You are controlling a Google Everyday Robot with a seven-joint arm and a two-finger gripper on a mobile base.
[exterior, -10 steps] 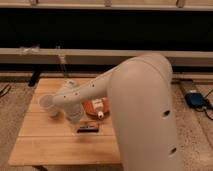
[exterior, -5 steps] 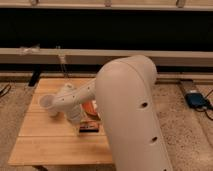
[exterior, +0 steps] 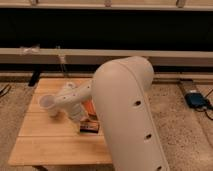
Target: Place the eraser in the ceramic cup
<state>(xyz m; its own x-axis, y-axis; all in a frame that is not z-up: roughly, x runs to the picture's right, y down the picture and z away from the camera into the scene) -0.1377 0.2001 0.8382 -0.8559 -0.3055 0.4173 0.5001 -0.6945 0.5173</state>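
Note:
The eraser (exterior: 90, 127), a small dark block with a reddish mark, lies flat on the wooden table (exterior: 45, 145), close against my arm. The whitish ceramic cup (exterior: 47, 103) stands at the table's left, beside my forearm. My gripper (exterior: 76, 114) hangs low over the table between the cup and the eraser, just left of the eraser. Nothing shows in its grasp. My bulky white arm (exterior: 130, 110) covers the table's right part.
An orange-brown dish (exterior: 89, 106) peeks out behind the eraser, mostly hidden by my arm. A thin clear object (exterior: 62, 59) stands at the table's back edge. A low ledge runs behind the table, and a blue device (exterior: 197, 100) lies on the floor at right.
My arm's big upper link has swung leftward and farther from the camera, hiding more of the table. The gripper has stayed by the eraser. Eraser and cup have not moved.

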